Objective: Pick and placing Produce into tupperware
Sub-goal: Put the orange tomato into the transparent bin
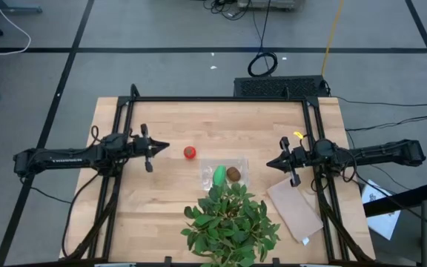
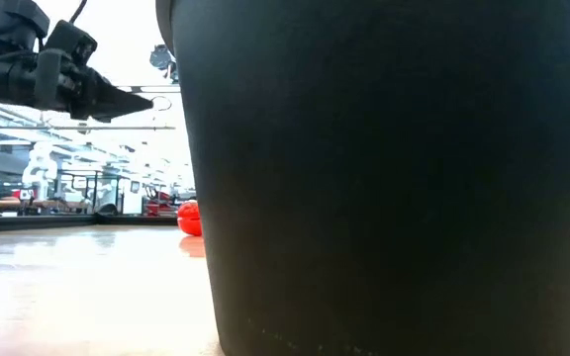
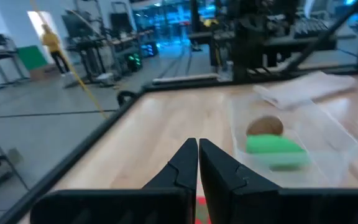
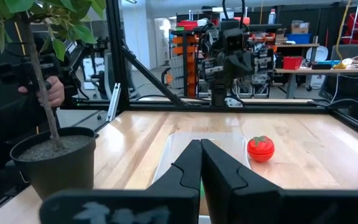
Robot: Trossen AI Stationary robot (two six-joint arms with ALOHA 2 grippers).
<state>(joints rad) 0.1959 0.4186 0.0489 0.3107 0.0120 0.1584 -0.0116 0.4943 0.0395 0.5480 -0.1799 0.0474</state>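
The red tomato (image 1: 190, 153) with a green top rests on the wood between my left gripper and the clear tupperware (image 1: 242, 165); it also shows in the low view (image 2: 189, 218) and right wrist view (image 4: 260, 149). Inside the tupperware (image 3: 334, 134) lie the bright green piece (image 1: 219, 175) (image 3: 275, 147) and the brown kiwi ball (image 1: 233, 173) (image 3: 265, 126). My left gripper (image 1: 164, 147) (image 3: 198, 149) hovers shut, left of the tomato, above the table (image 2: 144, 100). My right gripper (image 1: 267, 165) (image 4: 201, 149) hovers shut, just right of the tupperware.
A leafy potted plant (image 1: 230, 222) stands at the near edge, just in front of the tupperware; its black pot (image 2: 394, 168) fills most of the low view. A flat tan sheet (image 1: 295, 209) lies at the near right. A black frame (image 1: 221, 99) borders the table. A person's hand (image 4: 53, 93) shows beyond the table.
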